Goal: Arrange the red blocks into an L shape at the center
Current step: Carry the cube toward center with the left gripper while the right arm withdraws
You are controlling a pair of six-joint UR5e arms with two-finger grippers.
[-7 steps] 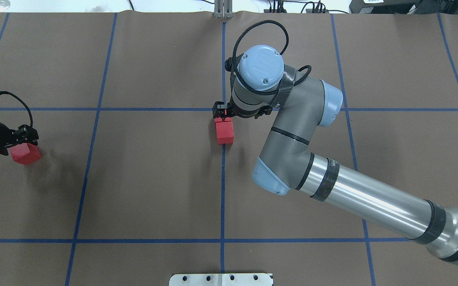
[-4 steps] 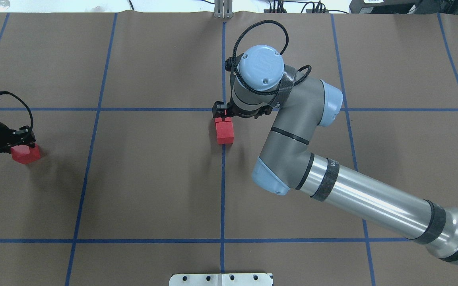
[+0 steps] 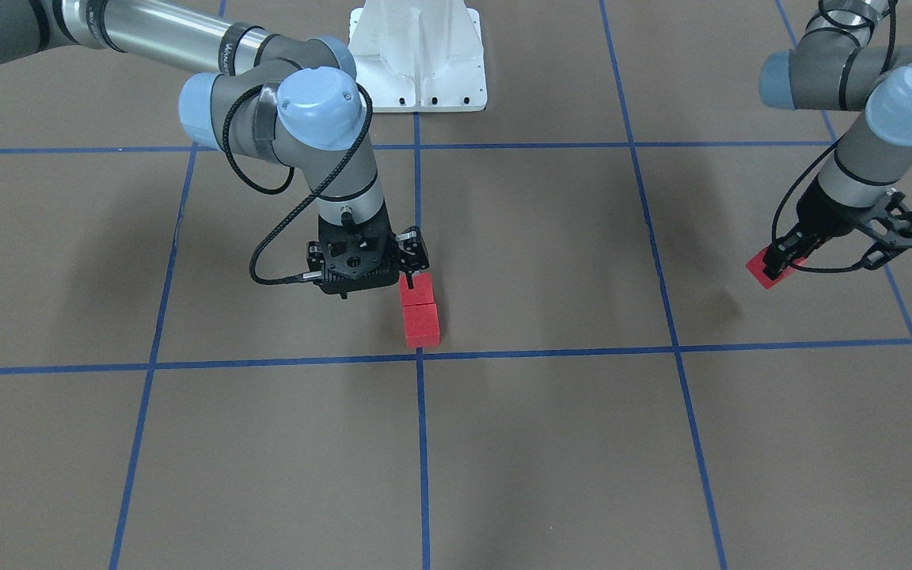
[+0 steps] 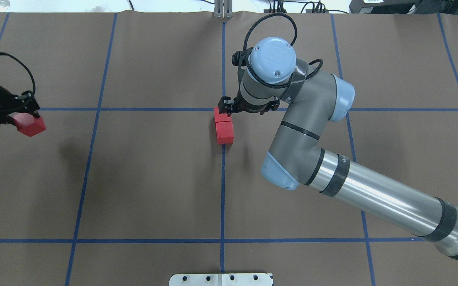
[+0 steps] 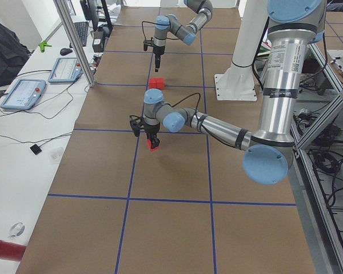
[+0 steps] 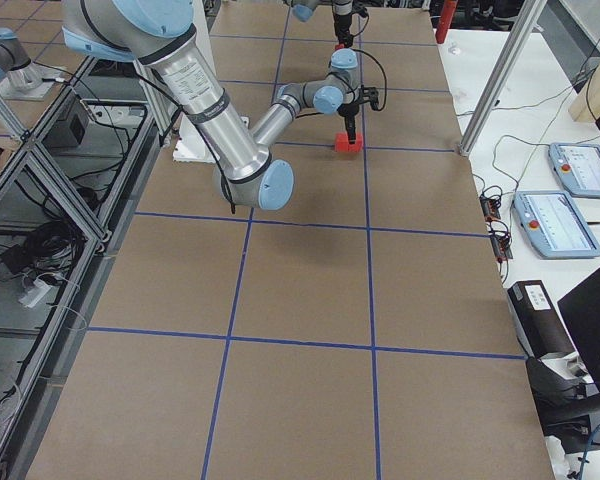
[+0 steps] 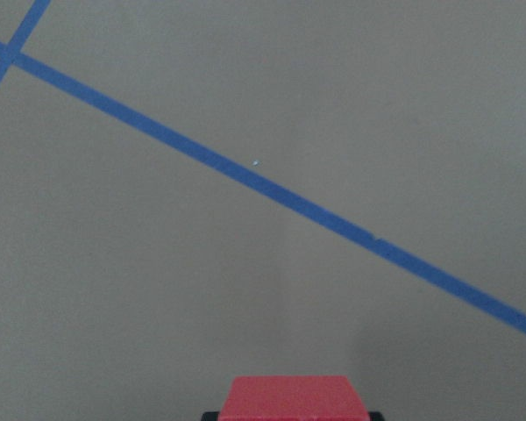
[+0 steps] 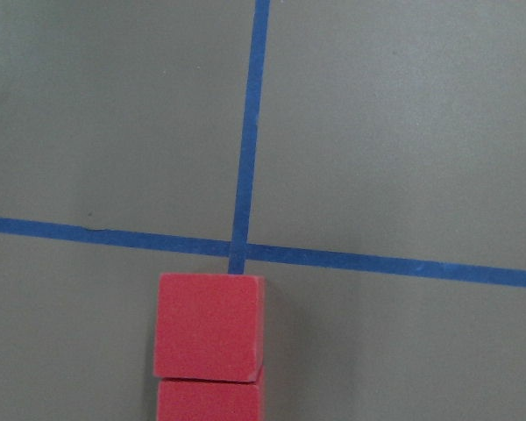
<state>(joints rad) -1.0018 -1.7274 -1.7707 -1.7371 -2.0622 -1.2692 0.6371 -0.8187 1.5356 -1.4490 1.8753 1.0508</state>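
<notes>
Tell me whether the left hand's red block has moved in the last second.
Yes. In the overhead view the red block held in the left hand has shifted up-frame, away from the robot, closer to the horizontal blue tape line.

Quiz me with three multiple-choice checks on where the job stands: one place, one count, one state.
1. Where do the two resting blocks lie?
A) at the table's edge
B) in a row by the centre tape crossing
C) far apart
2. How many blocks show in all?
A) two
B) four
C) three
3. The left claw is:
A) shut on a block
B) open and empty
C) out of view
Answers: B, the pair touch beside the crossing; C, that pair plus the third block; A, it grips that third block.
</notes>
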